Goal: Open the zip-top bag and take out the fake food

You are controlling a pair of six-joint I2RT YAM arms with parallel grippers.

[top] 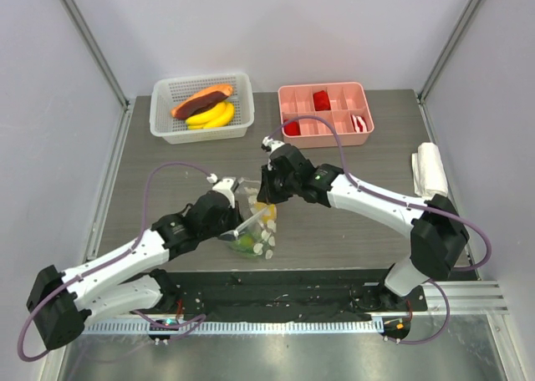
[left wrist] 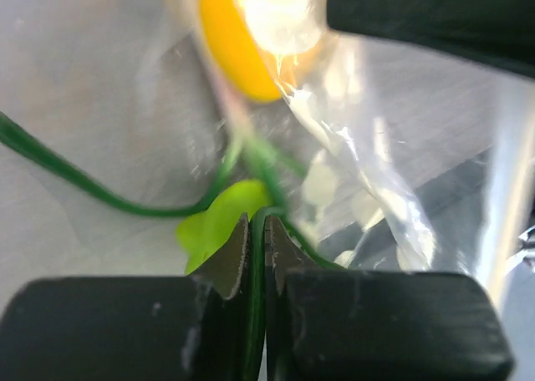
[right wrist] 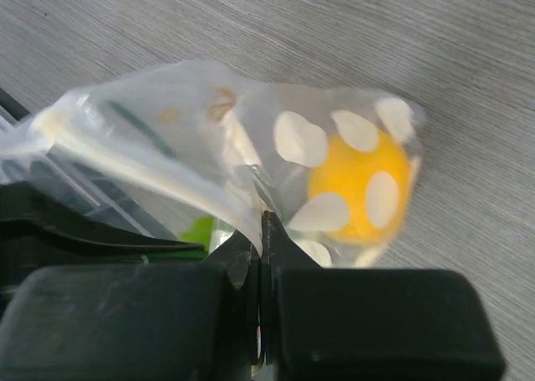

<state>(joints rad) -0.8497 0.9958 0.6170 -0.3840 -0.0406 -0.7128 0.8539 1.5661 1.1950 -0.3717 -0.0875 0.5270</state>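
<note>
The zip-top bag (top: 257, 218), clear with white dots, hangs between my two grippers at the table's middle. My right gripper (right wrist: 261, 231) is shut on the bag's edge beside the white zip strip (right wrist: 142, 168); in the top view it (top: 266, 193) holds the bag's upper side. A round yellow-orange piece (right wrist: 359, 189) lies inside the bag. My left gripper (left wrist: 257, 231) is shut on the thin dark stem of the green piece (left wrist: 219, 224) at the bag's mouth (top: 242, 231). The sausage piece (top: 201, 101) and bananas (top: 213, 116) lie in the white basket (top: 163, 122).
The pink divided tray (top: 334, 134) with small red and white blocks stands at the back right. A folded white cloth (top: 430, 169) lies at the right edge. A black mat (top: 276, 293) runs along the near edge between the arm bases.
</note>
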